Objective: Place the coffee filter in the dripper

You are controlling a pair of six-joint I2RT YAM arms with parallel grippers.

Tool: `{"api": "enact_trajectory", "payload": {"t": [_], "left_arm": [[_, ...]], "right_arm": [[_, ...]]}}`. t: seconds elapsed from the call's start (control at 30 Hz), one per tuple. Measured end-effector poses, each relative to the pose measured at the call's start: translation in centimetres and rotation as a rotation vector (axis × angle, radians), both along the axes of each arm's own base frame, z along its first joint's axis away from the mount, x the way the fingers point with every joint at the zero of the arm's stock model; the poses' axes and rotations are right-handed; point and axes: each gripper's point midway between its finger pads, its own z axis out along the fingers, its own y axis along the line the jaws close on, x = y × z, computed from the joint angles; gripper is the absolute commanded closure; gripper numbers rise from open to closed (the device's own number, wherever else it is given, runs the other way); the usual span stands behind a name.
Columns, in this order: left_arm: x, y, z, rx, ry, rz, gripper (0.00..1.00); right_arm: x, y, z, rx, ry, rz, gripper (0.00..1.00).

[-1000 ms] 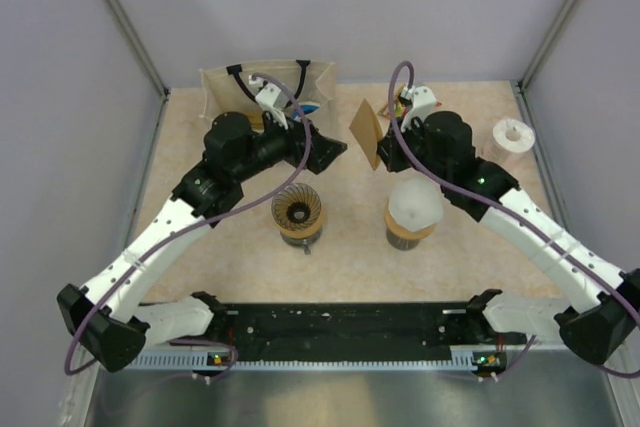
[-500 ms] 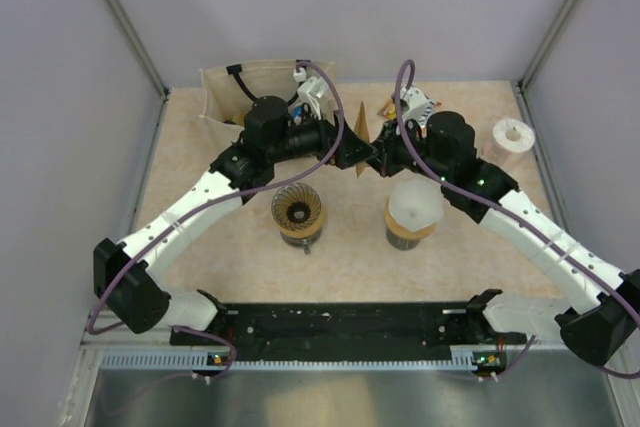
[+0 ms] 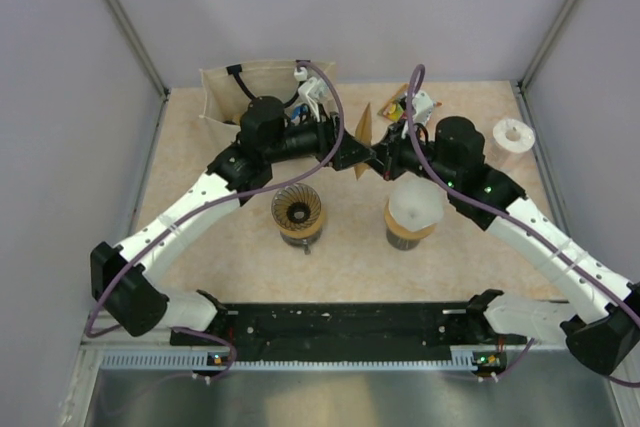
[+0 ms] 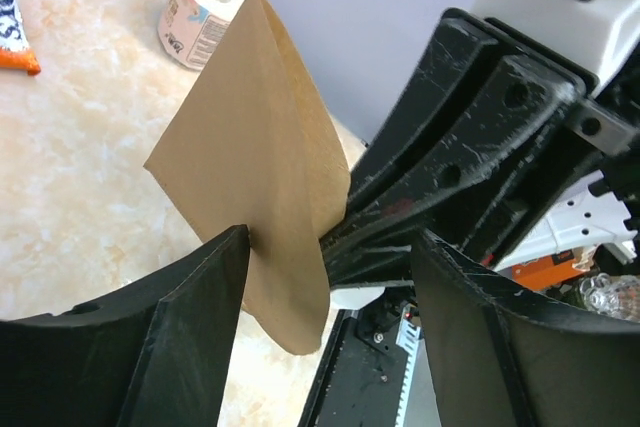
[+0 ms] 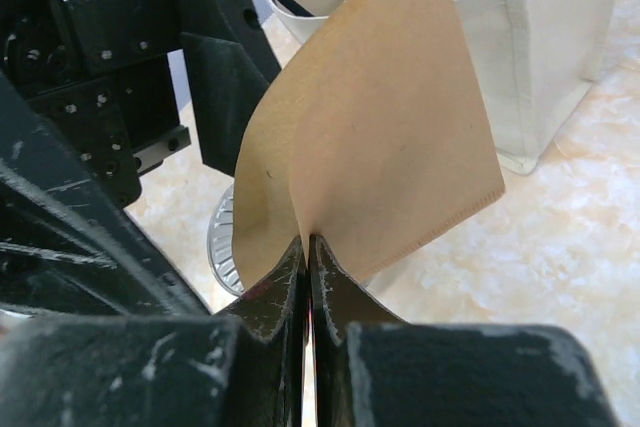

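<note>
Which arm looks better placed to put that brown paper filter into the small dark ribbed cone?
Probably the left. The left gripper has open jaws straddling the brown paper filter, and the dark grey ribbed dripper stands on its side. The right gripper pinches the filter but is farther from the dripper.

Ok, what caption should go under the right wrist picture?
Right gripper pinching the brown coffee filter by its edge, a white cloth bag standing behind.

A beige marbled table (image 3: 345,267) is shown. Near its middle the dripper (image 3: 298,211) is set, and a white cone (image 3: 413,205) is stood to its right, apart from it. A cloth bag (image 3: 225,92) is placed at the back left, a white roll (image 3: 512,135) at the back right.
</note>
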Motion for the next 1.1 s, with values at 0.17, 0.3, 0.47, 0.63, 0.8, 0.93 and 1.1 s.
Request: {"api": "enact_trajectory", "payload": {"t": [0.17,0.3,0.47,0.63,0.8,0.93,1.1], "left_arm": [[-1.0,0.4,0.8,-0.008,-0.046,-0.032,0.43],[-0.9,0.5,0.6,0.006,-0.067,-0.028,0.53],[-0.3,0.8,-0.1,0.041,-0.081,0.001,0.57],[0.7,1.7,-1.1,0.096,-0.077,0.087,0.64],[1.9,3.1,-1.3,0.139,-0.088,0.196,0.89],[3.2,4.4,-2.2,0.198,-0.07,0.296,0.97],[4.8,5.9,-2.8,0.255,-0.044,0.421,0.99]], "right_arm": [[-0.1,-0.2,0.3,0.006,-0.008,-0.003,1.0],[-0.1,-0.1,0.3,0.005,-0.008,-0.001,1.0],[-0.2,-0.2,0.2,0.001,-0.006,0.0,1.0],[0.1,-0.5,0.0,-0.008,-0.005,-0.022,1.0],[0.2,-1.0,0.3,-0.016,-0.017,-0.051,1.0],[0.5,-1.5,0.6,-0.016,-0.031,-0.084,1.0],[1.4,-2.5,0.0,-0.039,-0.017,-0.155,1.0]]}}
